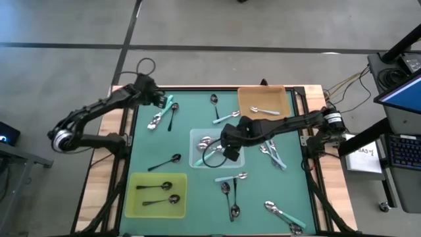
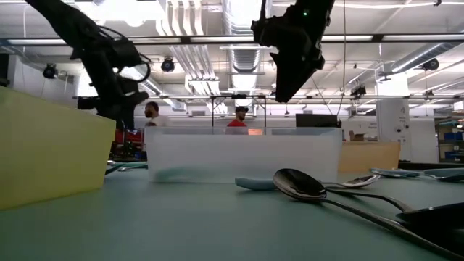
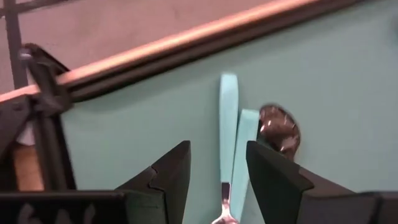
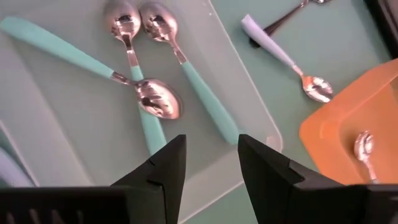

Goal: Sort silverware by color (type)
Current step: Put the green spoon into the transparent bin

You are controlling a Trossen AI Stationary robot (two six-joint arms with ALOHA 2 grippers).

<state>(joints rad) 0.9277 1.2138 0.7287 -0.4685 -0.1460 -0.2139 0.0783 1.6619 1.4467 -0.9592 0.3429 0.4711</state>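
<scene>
A: The teal-handled steel spoons (image 4: 134, 87) lie in the clear plastic square tray (image 4: 249, 106) at the table's middle. They look light, stiff, slippery; I would grip the handle.

B: The right gripper (image 4: 208, 165) hovers above them, released, empty. The left gripper (image 3: 217, 171), also released, straddles two teal handles (image 3: 228, 124) near the far-left edge; its wrist view shows this.

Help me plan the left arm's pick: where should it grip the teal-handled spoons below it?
Probably on the teal handles, coming straight down. They lie flat, side by side and touching, between the open left tool's fingers; the handles are straighter and narrower than the bowls.
</scene>
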